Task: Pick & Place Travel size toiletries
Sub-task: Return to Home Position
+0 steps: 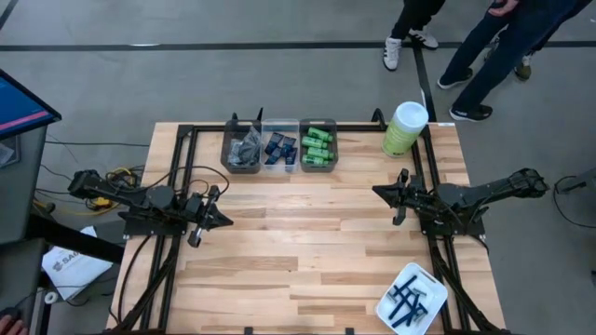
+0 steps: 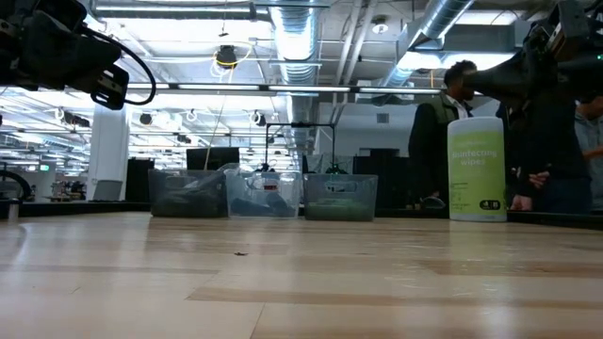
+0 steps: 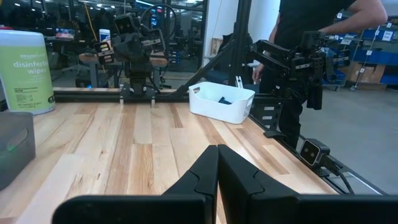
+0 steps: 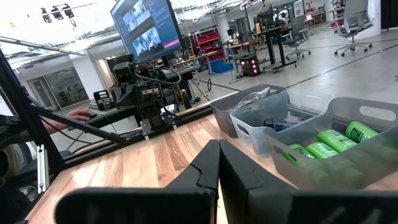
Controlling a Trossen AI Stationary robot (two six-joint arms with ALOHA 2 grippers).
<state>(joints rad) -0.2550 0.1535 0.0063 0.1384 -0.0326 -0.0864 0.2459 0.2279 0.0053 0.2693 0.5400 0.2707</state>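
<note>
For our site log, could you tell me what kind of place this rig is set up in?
Probably a robotics lab in an open industrial hall: exposed ceiling ducts, a large monitor, and office chairs beyond the wooden table.

Up top, three people [image 1: 494, 42] are cut off by the edge, mostly legs. The grey packets [image 1: 244, 149] merge into one heap, too small to separate. The white tray [image 1: 426, 279] holds dark thin pieces too small to name. At table height, the three bins [image 2: 264, 198] show only murky shapes through their walls.
</note>
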